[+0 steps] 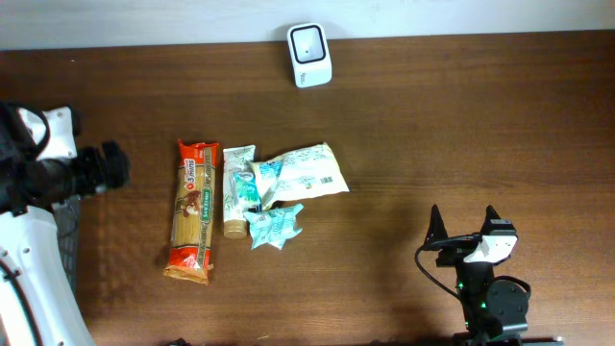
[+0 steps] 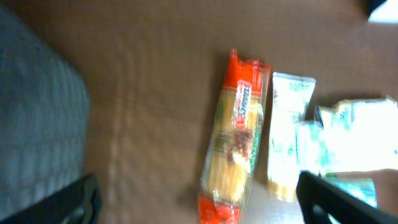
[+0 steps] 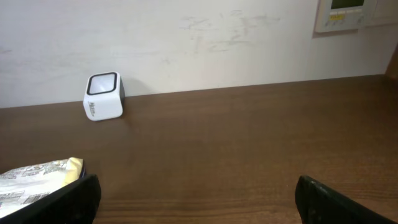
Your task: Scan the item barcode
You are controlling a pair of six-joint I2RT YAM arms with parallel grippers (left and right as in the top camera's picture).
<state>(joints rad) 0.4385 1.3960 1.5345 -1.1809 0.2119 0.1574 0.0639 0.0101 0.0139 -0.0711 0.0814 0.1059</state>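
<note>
**Both claws wide open, nothing picked up**

We see a brown table with a small heap of shop things lying left of the middle. The long orange pasta pack lies flat at the left end of the heap. Just beside it, on its right, lies a pale tube. A white pouch lies to the right of the tube, and its corner rests over the tube. A small blue-green packet sits just under the pouch, touching the tube's lower end.

The white scanner stands at the far edge of the table, by the wall, well apart from the heap. Its dark window is on top.

The left claw hangs near the left edge of the table, pointing at the heap but not touching it. From its own camera we see its two fingers spread far apart, with nothing between them. The pasta pack and the tube lie below it, a bit blurry.

The right claw is near the front right of the table, well apart from everything. Its fingers are spread wide too, and it holds nothing. Its camera looks across the table at the scanner and one end of the white pouch.
</note>
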